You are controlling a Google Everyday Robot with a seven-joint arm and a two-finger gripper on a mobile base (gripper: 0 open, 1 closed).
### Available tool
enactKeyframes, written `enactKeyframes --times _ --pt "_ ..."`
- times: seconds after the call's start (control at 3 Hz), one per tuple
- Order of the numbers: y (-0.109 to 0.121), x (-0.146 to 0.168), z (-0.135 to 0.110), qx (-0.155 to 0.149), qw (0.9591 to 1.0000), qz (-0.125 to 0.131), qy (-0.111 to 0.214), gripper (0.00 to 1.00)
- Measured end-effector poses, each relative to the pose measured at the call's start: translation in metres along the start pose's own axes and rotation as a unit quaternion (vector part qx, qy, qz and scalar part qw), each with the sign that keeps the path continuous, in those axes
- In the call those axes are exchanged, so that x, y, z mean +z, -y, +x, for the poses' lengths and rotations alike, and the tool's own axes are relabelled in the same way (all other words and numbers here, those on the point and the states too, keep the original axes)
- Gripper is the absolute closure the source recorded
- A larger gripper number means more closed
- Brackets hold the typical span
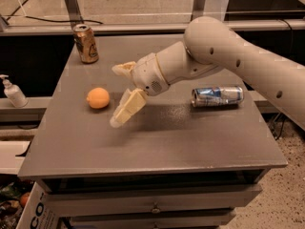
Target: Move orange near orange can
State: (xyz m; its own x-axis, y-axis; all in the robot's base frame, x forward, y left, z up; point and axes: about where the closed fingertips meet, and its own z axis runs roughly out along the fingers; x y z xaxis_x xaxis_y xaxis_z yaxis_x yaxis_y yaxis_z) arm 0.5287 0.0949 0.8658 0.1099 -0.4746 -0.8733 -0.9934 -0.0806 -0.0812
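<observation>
Gripper [119, 90] comes first: its two fingers [127, 109] are spread wide apart, and nothing is held between them. It hangs just to the right of the orange [97, 98], with its open side turned toward the fruit. One finger points down close to the table top. The other one is higher up and farther back. I cannot see any finger touching the orange.

The orange sits by itself on the left part of the gray table [157, 147]. It has not been picked up. The orange can [86, 43] stands up straight near the far left corner of the table. It is well apart from the orange, with bare table top between them.

So I think the job has only just started. The reach toward the orange looks almost done, because the gripper is right beside it. What is left is most of the work. The fingers need to go around the orange and squeeze it. Then the orange has to travel to the back of the table and be put down close to the orange can, without knocking the can over.

Farther out, a silver and blue can [218, 96] lies on its side on the right part of the table, away from all this. The big white arm [224, 51] reaches in from the right, above it. A soap bottle [12, 92] stands on a ledge off to the left of the table.
</observation>
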Motion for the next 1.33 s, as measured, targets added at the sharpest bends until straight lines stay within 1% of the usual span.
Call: enactKeyframes --times 0.33,0.67,1.0,1.33 --pt "-0.001 0.023 -0.009 -0.019 0.9997 -0.012 0.006 0.0" --pt "-0.002 0.047 -0.008 -0.024 0.9995 -0.02 0.006 0.0" --pt "0.002 0.069 -0.002 -0.018 0.9995 -0.024 0.009 0.0" --pt "0.007 0.081 0.003 -0.016 0.9996 -0.023 0.008 0.17"
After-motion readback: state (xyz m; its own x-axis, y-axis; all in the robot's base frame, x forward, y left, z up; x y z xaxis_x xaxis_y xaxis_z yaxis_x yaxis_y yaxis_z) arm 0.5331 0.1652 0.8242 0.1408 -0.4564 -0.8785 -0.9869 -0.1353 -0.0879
